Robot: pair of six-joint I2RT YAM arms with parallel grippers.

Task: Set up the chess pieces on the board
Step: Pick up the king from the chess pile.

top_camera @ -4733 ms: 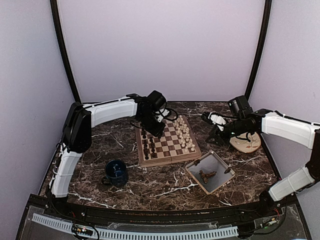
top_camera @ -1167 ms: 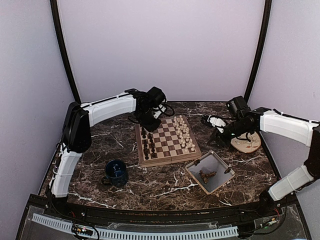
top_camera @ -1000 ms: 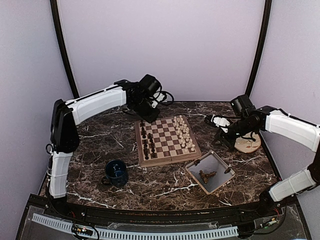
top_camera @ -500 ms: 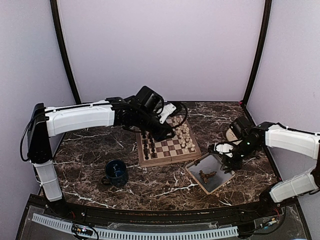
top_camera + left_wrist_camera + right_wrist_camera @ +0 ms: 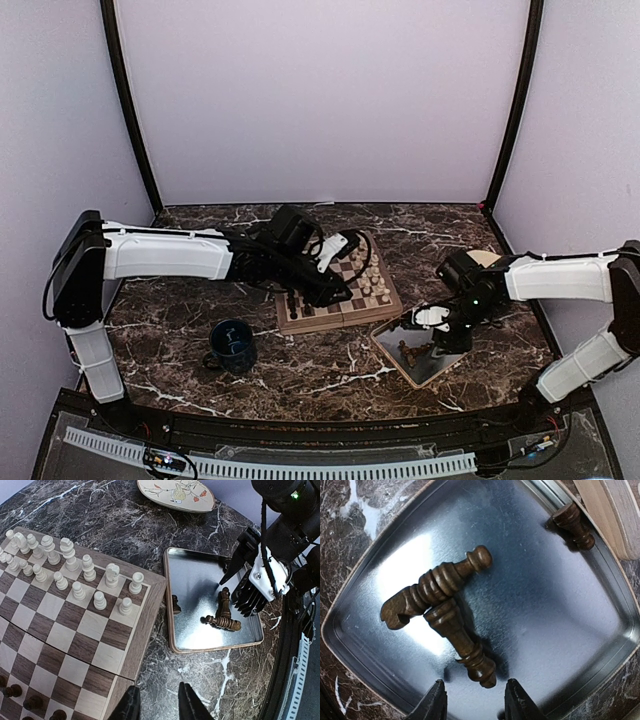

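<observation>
dark marble table (image 5: 300,375) with white veins, pale lilac walls behind. my left gripper (image 5: 156,706) hovers by the edge of the board (image 5: 142,630), its fingers a little apart with nothing between them. cream chess pieces (image 5: 75,577) stand in two rows along one side of the board. my right gripper (image 5: 474,704) hangs over the grey tray (image 5: 600,645), fingers spread and empty. in the tray two dark pieces (image 5: 437,587) lie touching at an angle; a third dark piece (image 5: 572,522) sits apart near a corner.
</observation>
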